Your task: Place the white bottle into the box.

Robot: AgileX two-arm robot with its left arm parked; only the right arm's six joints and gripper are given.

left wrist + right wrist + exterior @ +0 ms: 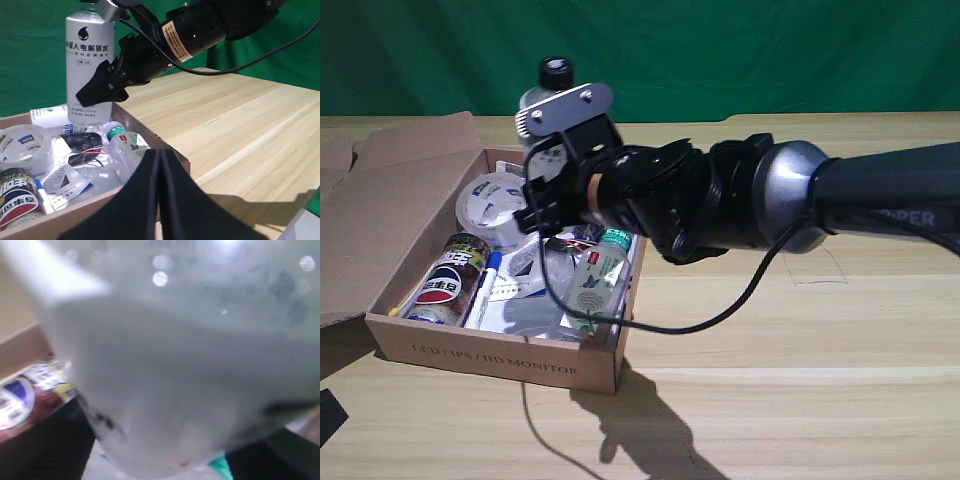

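One silvery-white cylindrical bottle with a black screw cap (90, 70), upright, held by the black right gripper (107, 85) clamped on its body, above the far end of the shallow brown cardboard box (490, 355). Box contents: clear green-capped bottle (595, 275), tape roll (490, 205), Pepsi can (445, 280), loose packets.

a light wooden table (800, 350) — on it sits the box (490, 358), flap open, nothing else visible.
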